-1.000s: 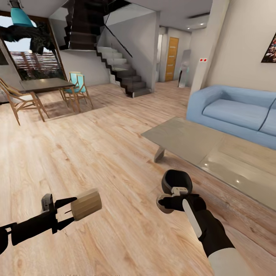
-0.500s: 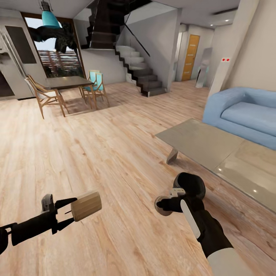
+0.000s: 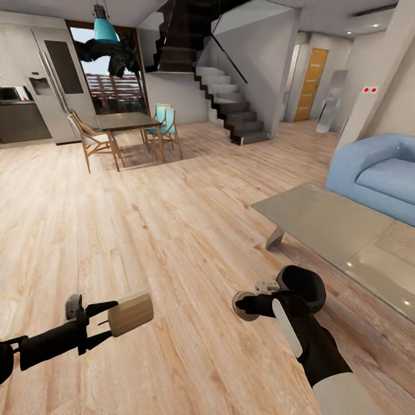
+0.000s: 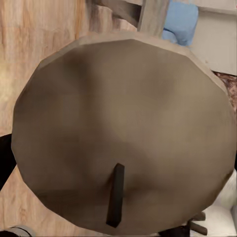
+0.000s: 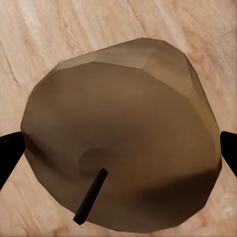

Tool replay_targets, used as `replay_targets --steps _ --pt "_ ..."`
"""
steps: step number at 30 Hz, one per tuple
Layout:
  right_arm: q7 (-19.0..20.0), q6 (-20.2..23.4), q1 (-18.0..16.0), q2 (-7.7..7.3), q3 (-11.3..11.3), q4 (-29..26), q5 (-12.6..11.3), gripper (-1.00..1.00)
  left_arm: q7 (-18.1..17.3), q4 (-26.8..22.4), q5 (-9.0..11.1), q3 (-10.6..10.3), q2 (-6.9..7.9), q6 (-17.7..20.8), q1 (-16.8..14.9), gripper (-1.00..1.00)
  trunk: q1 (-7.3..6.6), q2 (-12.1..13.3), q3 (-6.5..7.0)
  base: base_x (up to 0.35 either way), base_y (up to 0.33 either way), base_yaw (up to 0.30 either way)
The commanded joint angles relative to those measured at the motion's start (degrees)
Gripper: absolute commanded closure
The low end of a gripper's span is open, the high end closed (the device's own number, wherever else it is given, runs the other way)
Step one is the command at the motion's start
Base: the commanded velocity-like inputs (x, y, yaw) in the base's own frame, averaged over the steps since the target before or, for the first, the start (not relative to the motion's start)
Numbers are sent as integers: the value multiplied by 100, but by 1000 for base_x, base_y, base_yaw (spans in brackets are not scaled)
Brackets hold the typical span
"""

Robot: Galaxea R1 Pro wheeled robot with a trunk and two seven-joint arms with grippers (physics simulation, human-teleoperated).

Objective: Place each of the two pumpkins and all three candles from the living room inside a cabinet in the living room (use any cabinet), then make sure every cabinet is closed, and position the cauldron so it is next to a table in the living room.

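Candles, one per claw: left candle lies sideways in your left gripper, wick end toward the wrist, long axis level; fingers closed on its sides. Right candle sits clamped in your right gripper above the plank floor, beside the table. Likely light, stiff, waxy-slick; grip mid-side.

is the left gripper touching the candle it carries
Touching: in the head view the left gripper's fingers clamp the candle off the floor.
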Motion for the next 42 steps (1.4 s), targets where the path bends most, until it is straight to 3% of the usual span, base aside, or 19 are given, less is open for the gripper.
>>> replay_targets --steps 1,4,5,7,13,15,16,17,21,22,24,26,29,33,37,42 --pt "14 -6 -3 4 -3 13 5 100 34 -1 -219 3 -20 6 -19 100 -23 39 13 0 0 30" --pt "21 -191 -3 6 -16 42 -1 100 68 -1 -636 1 -61 -13 -58 100 -89 160 67 0 0 14" --pt "23 -294 -3 4 -25 40 -3 100 177 4 -857 -1 -91 -26 -86 100 -111 200 85 0 0 5" --pt "25 -377 -3 1 -35 16 0 100 617 10 -1079 -1 -190 -42 -238 100 -155 280 121 0 0 2" --pt "9 -442 1 -19 -38 61 54 100 2299 178 -1201 1 -322 -55 -518 100 -287 521 229 0 0 0" --pt "8 -544 4 -29 -34 91 60 100 2648 472 -1358 -7 -427 -62 -531 100 -331 601 264 0 0 0" --pt "11 -651 5 -30 -32 120 51 100 2739 661 -1574 -20 -521 -78 -534 100 -353 641 282 0 0 0" --pt "17 -782 5 -24 -30 174 44 100 2794 846 -1931 -31 -655 -126 -536 100 -375 681 300 0 0 0" --pt "31 -1236 8 -9 -28 618 20 100 2823 1257 -3888 -22 -1236 -614 -540 100 -462 841 372 0 0 0" --pt "34 -1439 8 -6 -22 821 16 100 2812 1340 -4482 -24 -1432 -866 -540 100 -484 882 390 0 0 0" --pt "35 -1741 7 -3 -10 1051 24 100 2777 1513 -4925 -32 -1602 -1131 -540 100 -528 962 426 0 0 0" --pt "36 -2270 10 -2 5 1457 43 100 2635 1997 -5293 -80 -1764 -1569 -540 100 -572 1042 462 0 0 0" --pt "39 -2923 9 3 13 2079 60 100 2211 2682 -5697 -324 -1889 -2296 -551 100 -638 1162 516 0 0 0" --pt "31 -3281 10 2 16 2433 71 100 1637 3164 -6071 -624 -1960 -2892 -556 100 -726 1323 588 0 0 0" --pt "19 -3501 13 -19 16 2550 64 100 1478 3375 -6149 -693 -2005 -3072 -557 100 -814 1483 659 0 0 0" --pt "8 -3939 15 -1 16 3098 42 100 1452 3417 -6194 -713 -2216 -3104 -559 100 -924 1684 749 0 0 0"
